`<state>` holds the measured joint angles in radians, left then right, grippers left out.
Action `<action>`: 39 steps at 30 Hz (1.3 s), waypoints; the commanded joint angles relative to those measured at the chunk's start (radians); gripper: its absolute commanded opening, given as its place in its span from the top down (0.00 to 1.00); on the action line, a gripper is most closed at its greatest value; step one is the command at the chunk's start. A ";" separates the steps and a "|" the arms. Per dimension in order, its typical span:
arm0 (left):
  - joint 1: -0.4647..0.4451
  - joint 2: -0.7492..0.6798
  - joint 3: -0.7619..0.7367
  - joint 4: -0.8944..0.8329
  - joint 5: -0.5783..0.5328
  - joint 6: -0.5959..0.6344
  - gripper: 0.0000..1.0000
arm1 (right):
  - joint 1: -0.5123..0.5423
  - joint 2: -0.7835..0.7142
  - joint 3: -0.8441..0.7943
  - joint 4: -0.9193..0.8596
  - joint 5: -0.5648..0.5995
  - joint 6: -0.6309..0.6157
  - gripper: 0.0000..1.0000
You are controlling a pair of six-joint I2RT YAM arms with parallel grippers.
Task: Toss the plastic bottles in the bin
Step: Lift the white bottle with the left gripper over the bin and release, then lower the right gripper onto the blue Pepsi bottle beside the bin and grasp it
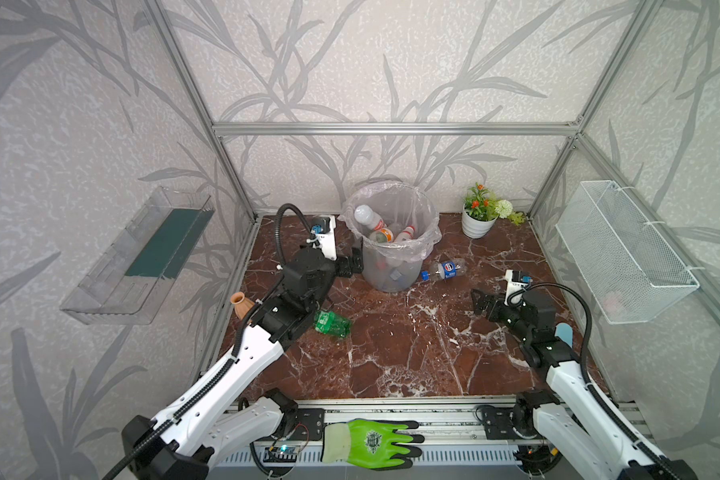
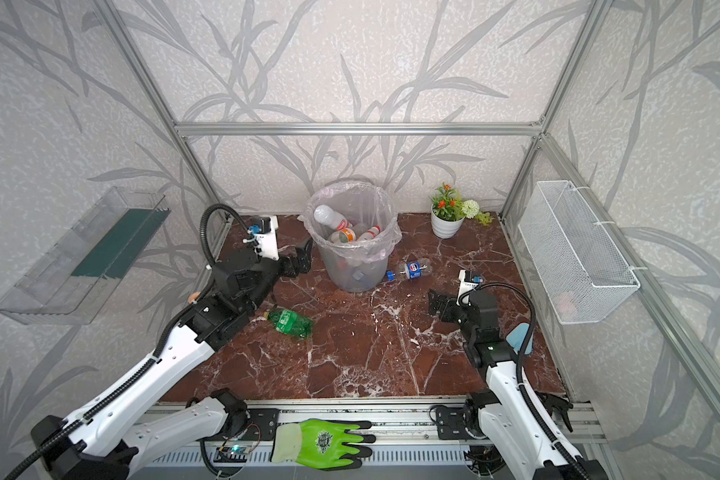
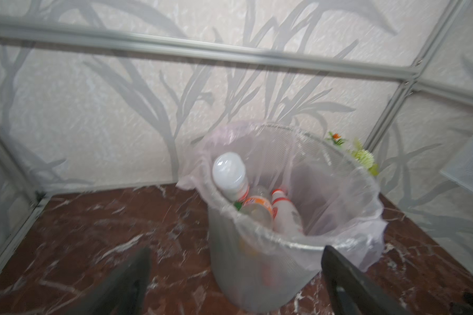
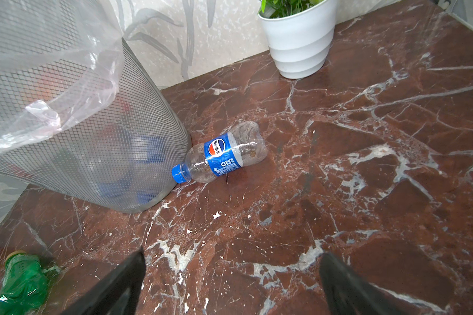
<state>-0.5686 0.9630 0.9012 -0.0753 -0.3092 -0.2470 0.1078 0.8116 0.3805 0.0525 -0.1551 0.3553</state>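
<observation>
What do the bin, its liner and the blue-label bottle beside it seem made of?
The bin looks like fine grey metal mesh, matt: a diamond grid shows, contents visible through it. The liner is thin clear plastic film, glossy, crinkled, folded over the rim. The blue-label bottle is clear thin plastic, shiny, dented, with a blue cap.

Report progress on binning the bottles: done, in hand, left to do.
Done: several bottles, including a white bottle, lie inside the bin. In hand: nothing; the left gripper beside the bin and the right gripper are both open and empty. Left: the blue-label bottle by the bin's base and the green bottle, both lying on their sides.
</observation>
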 commanded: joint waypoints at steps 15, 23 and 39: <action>-0.001 -0.308 -0.381 -0.315 -0.348 -0.593 0.01 | -0.005 0.352 0.152 0.131 -0.031 0.264 0.00; 0.026 -0.319 -0.435 -0.373 -0.333 -0.681 0.01 | 0.073 0.614 0.368 0.029 0.066 0.345 0.00; 0.063 -0.315 -0.468 -0.396 -0.299 -0.635 0.01 | 0.158 0.856 0.583 -0.117 0.279 0.517 0.01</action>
<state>-0.5110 0.6521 0.4450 -0.4549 -0.5953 -0.8909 0.2672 1.6588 0.9321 -0.0555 0.0570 0.8055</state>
